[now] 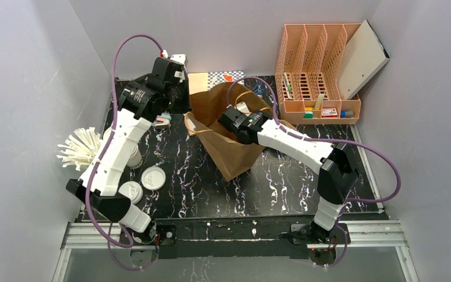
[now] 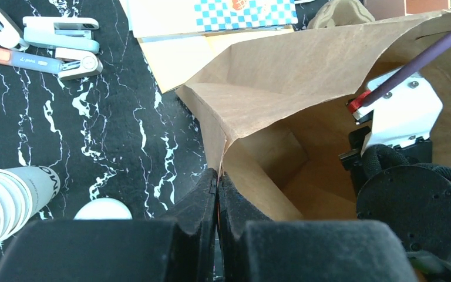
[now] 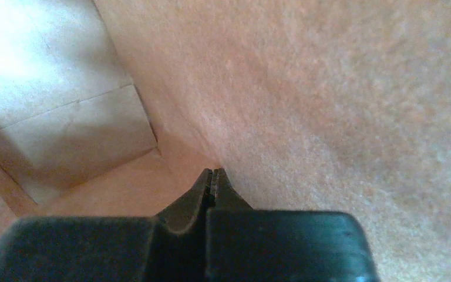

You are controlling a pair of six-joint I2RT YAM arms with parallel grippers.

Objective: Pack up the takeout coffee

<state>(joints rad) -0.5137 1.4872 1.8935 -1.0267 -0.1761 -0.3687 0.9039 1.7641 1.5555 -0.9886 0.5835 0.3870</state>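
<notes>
Brown paper bag noted at bench centre, mouth turned toward 12 o'clock. Right arm is thrust into it from 4 o'clock; left arm is stretched to its 10 o'clock rim. Two white-lidded cups are set at 8 o'clock.

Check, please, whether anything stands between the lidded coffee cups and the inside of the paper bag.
Yes: the right claw, shut and empty, sits inside the paper bag, taking up part of its mouth. The table between the lidded cups and the bag looks bare. The left claw pinches the bag's rim, beside the opening.
</notes>
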